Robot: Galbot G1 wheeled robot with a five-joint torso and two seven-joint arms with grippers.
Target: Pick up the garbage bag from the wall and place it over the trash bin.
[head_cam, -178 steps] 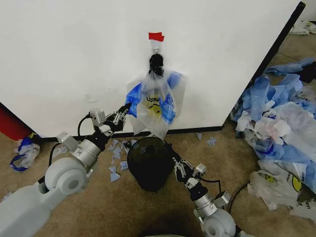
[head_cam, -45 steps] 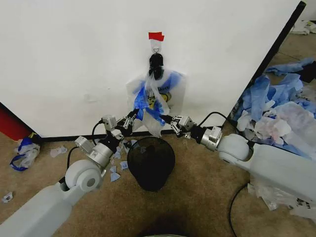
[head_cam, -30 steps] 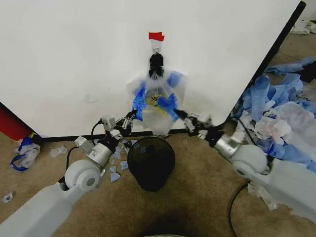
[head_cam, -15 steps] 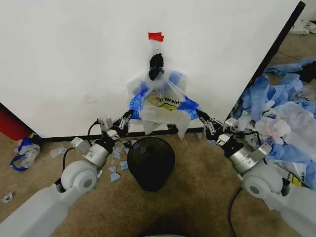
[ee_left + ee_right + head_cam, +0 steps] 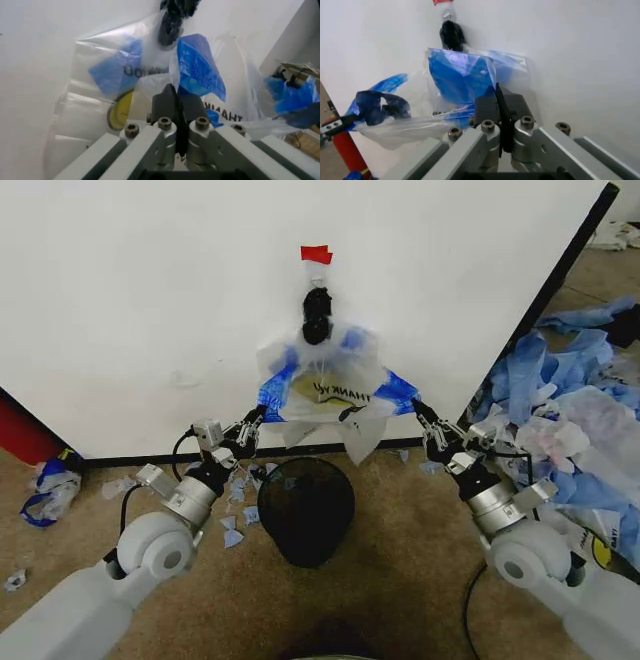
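1. My left gripper (image 5: 252,423) and right gripper (image 5: 424,418) each clamp a blue handle of the garbage bag (image 5: 330,388), spread against the wall (image 5: 150,300) above the trash bin (image 5: 305,505).
2. Risk: the crumpled black plastic hangs from a hook at the top, so pulling may tear thin film.

right tool (image 5: 498,101) clamped | garbage bag (image 5: 457,78) handle, seemingly | wall (image 5: 580,56)
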